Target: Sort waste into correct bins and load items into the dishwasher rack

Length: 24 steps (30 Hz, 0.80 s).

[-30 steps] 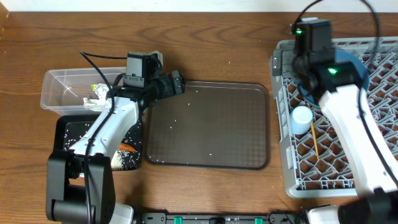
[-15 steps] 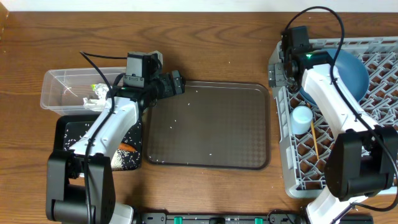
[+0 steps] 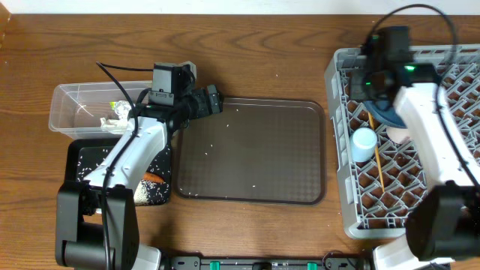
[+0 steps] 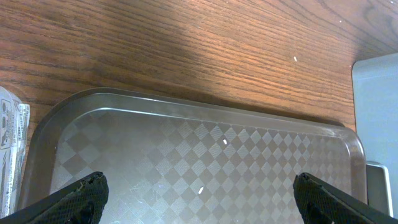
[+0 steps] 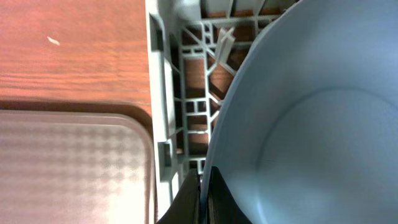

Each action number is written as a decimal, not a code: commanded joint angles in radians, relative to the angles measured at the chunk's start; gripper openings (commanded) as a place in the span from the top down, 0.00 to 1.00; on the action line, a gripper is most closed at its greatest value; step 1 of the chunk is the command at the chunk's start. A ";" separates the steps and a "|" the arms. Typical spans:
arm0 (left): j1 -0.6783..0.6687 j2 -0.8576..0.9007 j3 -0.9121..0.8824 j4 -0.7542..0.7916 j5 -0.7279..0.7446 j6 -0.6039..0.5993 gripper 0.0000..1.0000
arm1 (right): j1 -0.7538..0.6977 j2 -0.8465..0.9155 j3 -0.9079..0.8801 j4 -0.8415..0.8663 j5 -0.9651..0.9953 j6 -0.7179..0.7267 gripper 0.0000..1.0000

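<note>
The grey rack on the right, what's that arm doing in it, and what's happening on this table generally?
Two robot arms are tidying up a table. The right gripper is shut on the rim of the light-blue bowl, which sits in the grey dishwasher rack near a small light-blue cup and wooden chopsticks. The left gripper hangs open over the brown serving tray, holding nothing. The clear tub and black tray at the far left hold scraps.
</note>
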 commanded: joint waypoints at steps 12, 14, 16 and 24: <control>-0.002 -0.002 -0.005 0.001 -0.010 -0.002 0.02 | -0.790 -0.176 -0.021 -0.041 -1.497 -0.242 0.99; -0.002 -0.002 -0.005 0.001 -0.010 -0.002 0.02 | -0.837 -0.167 -0.041 -0.038 -1.497 -0.263 0.99; -0.002 -0.002 -0.005 0.001 -0.010 -0.002 0.02 | -0.859 -0.152 -0.069 -0.023 -1.497 -0.283 0.99; -0.002 -0.002 -0.005 0.001 -0.010 -0.002 0.02 | -0.809 -0.036 -0.104 0.019 -1.497 -0.406 0.99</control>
